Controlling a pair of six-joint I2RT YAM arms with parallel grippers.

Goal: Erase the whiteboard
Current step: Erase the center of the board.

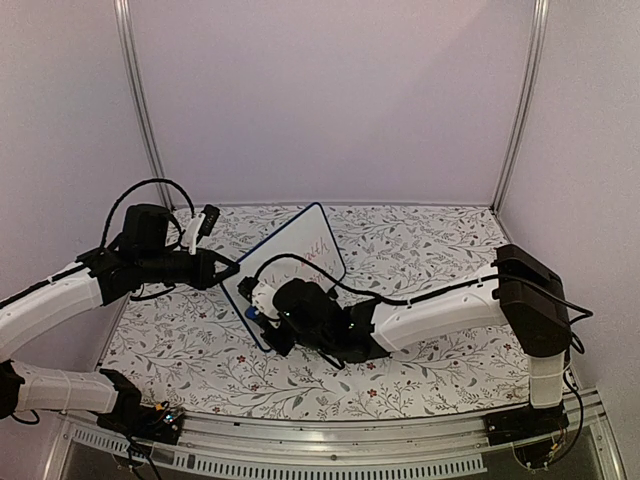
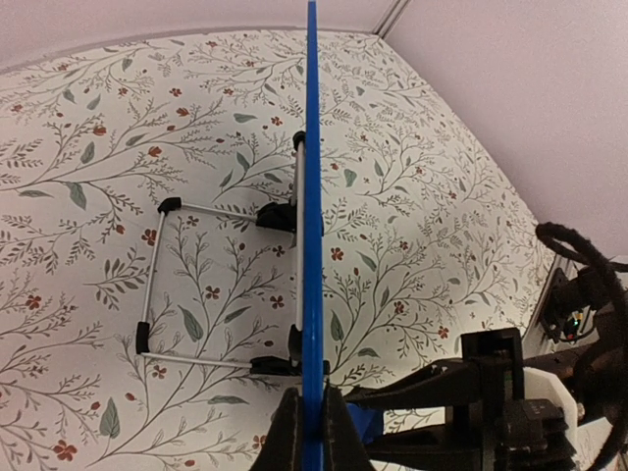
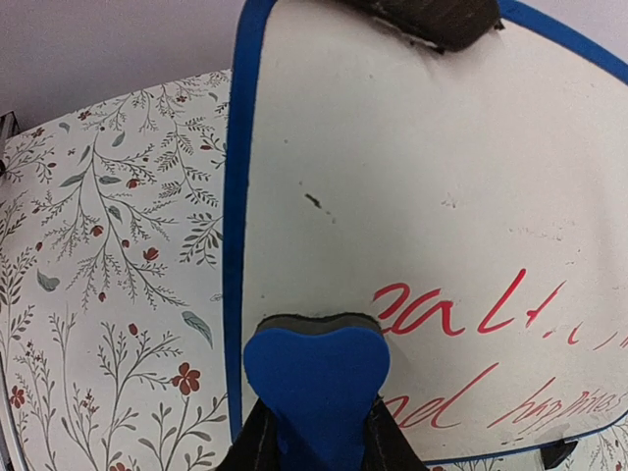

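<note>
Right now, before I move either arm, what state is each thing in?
whiteboard, propped up, tilted back, clamped at one edge.
red writing, not wiped off.
eraser, gripped, felt face against the whiteboard near its lower corner.
wire stand, folded out behind the whiteboard.
left gripper, jaws shut on the whiteboard's blue edge.
right gripper, jaws shut on the eraser.

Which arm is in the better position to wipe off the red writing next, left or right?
Right. The right gripper holds the blue eraser, felt side facing the whiteboard, close to the red writing. The left gripper is shut on the board's edge, steadying it.
</note>
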